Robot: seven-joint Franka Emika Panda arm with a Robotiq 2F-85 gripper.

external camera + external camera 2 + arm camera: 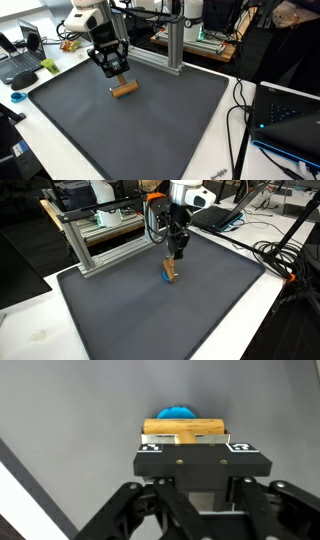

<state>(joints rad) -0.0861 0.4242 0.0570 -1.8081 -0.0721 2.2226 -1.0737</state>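
Note:
A short light-wood piece [123, 89] hangs just over a blue thing on the dark grey mat [150, 130]. Its crossbar [185, 428] lies straight across in the wrist view, and a short stem runs back from it between the fingers. My gripper [116, 76] points down from above and is shut on that stem. The black marker block [195, 460] hides the fingertips themselves. In an exterior view the wooden piece [169, 272] sits directly under the gripper [176, 256].
An aluminium frame [100, 245] stands along the mat's back edge, close behind the arm. A laptop [285, 120] and cables [240, 110] lie beside the mat. Another laptop [20, 60] and a green object [49, 66] sit on the white table [30, 330].

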